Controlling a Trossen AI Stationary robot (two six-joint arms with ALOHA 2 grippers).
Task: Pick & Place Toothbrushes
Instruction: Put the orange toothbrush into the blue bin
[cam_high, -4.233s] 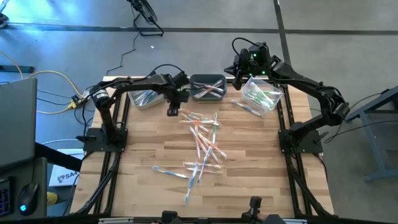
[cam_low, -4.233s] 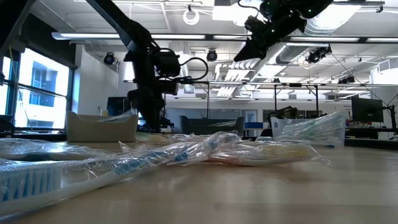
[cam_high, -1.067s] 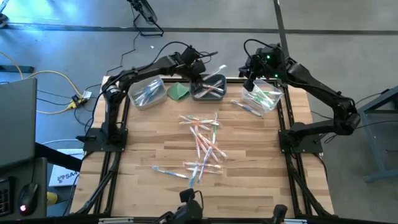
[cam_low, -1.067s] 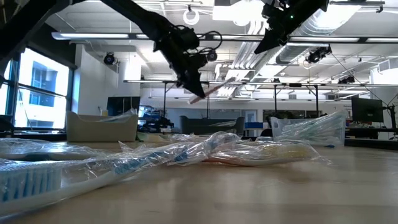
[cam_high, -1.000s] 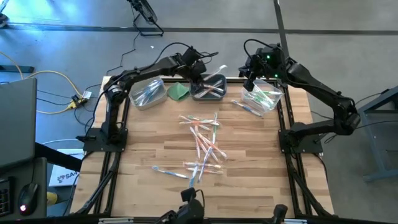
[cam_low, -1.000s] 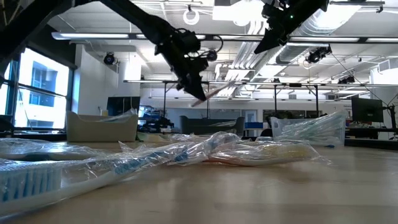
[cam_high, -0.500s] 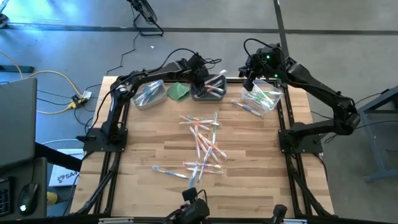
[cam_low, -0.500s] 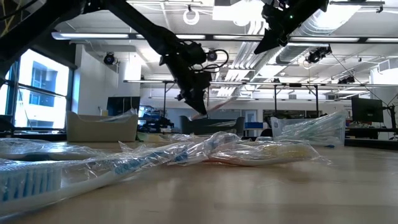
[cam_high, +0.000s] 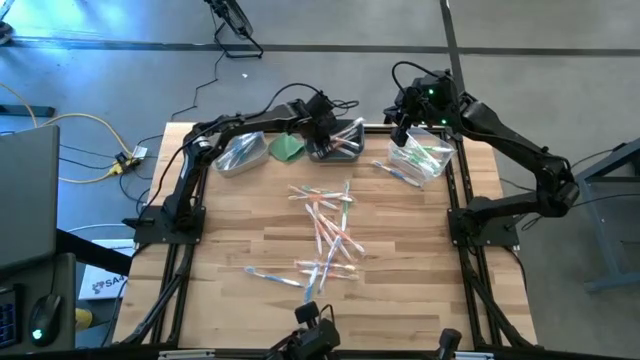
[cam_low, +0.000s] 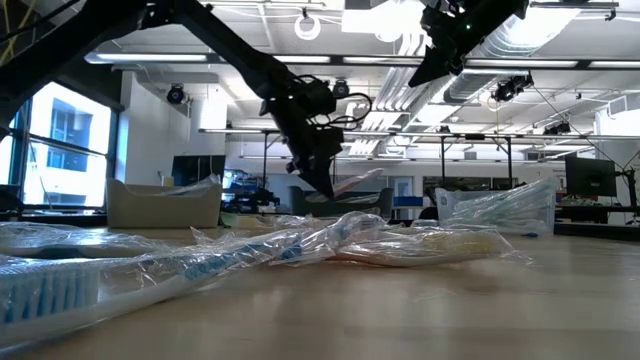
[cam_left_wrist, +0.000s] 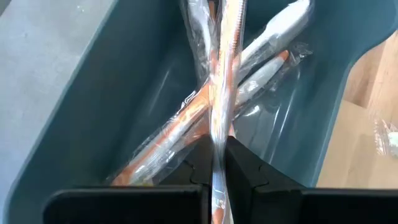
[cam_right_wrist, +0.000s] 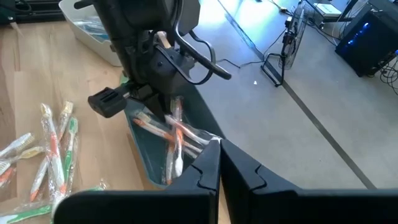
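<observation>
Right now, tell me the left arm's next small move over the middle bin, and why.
Probably lower a touch and open. The left gripper is shut on a wrapped orange toothbrush that already hangs inside the dark middle bin, just above other orange toothbrushes lying there. Releasing now should drop it among them. The right gripper waits shut above the table's far right.

bright ceiling lights, window glare; blurred low-view foreground.

wrapped toothbrushes scattered on table, binned
</observation>
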